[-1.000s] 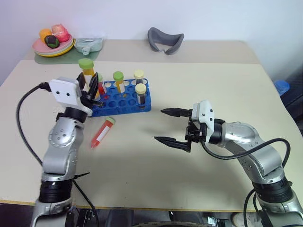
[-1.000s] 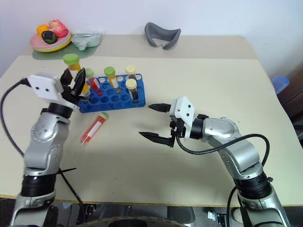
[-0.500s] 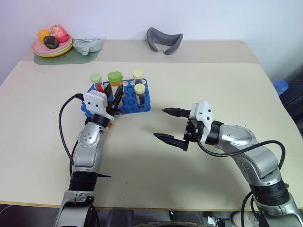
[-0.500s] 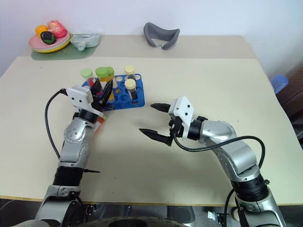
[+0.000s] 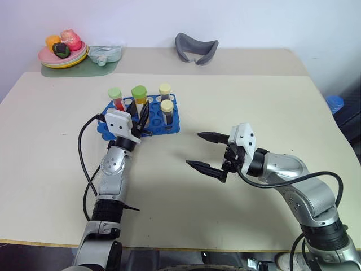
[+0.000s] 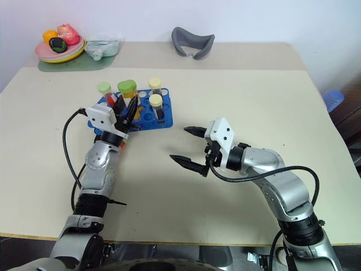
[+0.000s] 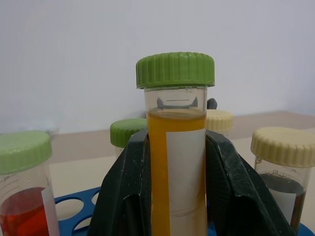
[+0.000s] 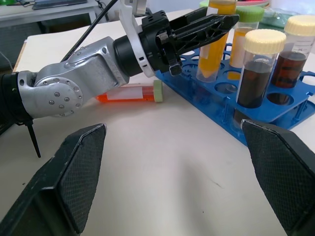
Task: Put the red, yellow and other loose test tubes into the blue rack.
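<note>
Yellow tube, green cap, upright, clamped between the left gripper fingers; its lower end sits in the blue rack near the front row. Rack also holds a red tube with green cap, another green-capped tube behind the yellow one, and two cream-capped dark tubes. One orange-red tube lies flat on the table just beside the rack's left end, under the left forearm. Right gripper hovers over bare table to the right of the rack, jaws spread wide, empty. Fruit plate and grey object at the far edge.
</note>
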Robot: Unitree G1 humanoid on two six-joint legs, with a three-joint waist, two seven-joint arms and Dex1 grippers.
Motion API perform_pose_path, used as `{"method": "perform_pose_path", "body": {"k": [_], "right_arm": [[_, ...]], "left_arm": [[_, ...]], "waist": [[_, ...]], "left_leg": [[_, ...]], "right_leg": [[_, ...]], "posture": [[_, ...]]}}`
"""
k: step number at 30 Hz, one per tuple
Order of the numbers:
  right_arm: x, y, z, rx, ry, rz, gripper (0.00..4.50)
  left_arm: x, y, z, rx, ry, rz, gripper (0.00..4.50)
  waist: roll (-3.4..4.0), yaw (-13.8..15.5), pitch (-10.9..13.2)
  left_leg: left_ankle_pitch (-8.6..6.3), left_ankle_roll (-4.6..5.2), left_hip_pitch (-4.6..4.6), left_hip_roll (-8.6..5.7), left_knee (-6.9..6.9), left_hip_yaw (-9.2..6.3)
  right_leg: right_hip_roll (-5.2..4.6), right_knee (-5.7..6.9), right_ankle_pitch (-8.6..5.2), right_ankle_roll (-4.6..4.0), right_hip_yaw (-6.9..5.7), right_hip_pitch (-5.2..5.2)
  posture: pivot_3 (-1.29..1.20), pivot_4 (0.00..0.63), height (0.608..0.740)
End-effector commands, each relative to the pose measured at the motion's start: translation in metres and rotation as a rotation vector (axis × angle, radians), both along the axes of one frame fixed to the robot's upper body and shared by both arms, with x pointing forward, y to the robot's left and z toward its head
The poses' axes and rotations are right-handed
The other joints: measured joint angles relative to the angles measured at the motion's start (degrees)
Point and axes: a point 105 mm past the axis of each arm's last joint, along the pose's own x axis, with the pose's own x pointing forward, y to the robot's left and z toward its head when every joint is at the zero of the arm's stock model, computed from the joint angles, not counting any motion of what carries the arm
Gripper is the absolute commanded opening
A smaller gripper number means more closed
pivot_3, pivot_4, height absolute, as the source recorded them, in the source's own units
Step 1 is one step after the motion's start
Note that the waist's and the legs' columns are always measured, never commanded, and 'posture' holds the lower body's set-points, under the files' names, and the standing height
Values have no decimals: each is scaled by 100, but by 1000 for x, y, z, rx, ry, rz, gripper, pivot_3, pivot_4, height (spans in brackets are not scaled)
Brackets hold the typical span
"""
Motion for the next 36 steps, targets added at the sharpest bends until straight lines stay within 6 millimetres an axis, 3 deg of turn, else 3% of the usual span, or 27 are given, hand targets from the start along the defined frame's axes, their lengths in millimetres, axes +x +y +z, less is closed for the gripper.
{"method": "perform_pose_path", "body": {"k": [1, 15, 16, 17, 21, 32, 35, 36], "right_arm": [[-7, 1, 12, 13, -48, 16, 4500], [-9, 2, 9, 22, -37, 11, 4500], [-9, 2, 9, 23, -37, 11, 4500], [-9, 2, 9, 23, -37, 11, 4500], [-9, 2, 9, 22, -38, 11, 4500], [-11, 10, 4, 23, -28, 47, 4500], [-11, 14, 5, 29, -29, 69, 4500], [-10, 14, 5, 23, -33, 75, 4500]], "left_arm": [[-1, 2, 4, 15, -42, 22, 879], [0, 1, -5, 22, -50, 45, 879], [-1, 1, -6, 21, -47, 42, 1904], [-1, 2, -6, 25, -45, 41, 2229], [-10, 11, -1, 13, -39, 27, 4295], [-64, 47, 59, 133, -60, 13, 4295], [-70, 46, 65, 151, 85, -52, 4295], [-69, 49, 54, 180, 219, -48, 4407]], "waist": [[0, -5, 0], [0, -11, 0], [0, -10, 0], [0, -9, 0], [0, -18, 0], [1, -15, 0], [0, -30, 0], [1, -32, 0]], "left_leg": [[0, 0, 0, 0, 0, 0], [0, 0, 1, 0, 0, -1], [0, 0, 1, 0, 0, -1], [0, 0, 1, 0, 0, -1], [0, 0, 1, 0, -1, -1], [0, 0, 2, 2, -1, -3], [0, 0, 2, 2, -1, -4], [0, 0, 2, 3, -2, -4]], "right_leg": [[0, 0, 0, 0, 0, 0], [1, 1, 0, 0, 0, 0], [1, 1, 0, 0, 0, 0], [1, 1, 0, 0, 0, -1], [1, 1, 0, 0, 0, -1], [1, 5, 0, 0, 0, 0], [1, 7, -1, 0, 0, 0], [1, 6, -1, 0, 0, 0]], "posture": [[0, 150, 740], [0, 150, 740], [0, 150, 740], [0, 150, 740], [0, 150, 740], [0, 150, 740], [0, 150, 740], [0, 150, 740]]}}
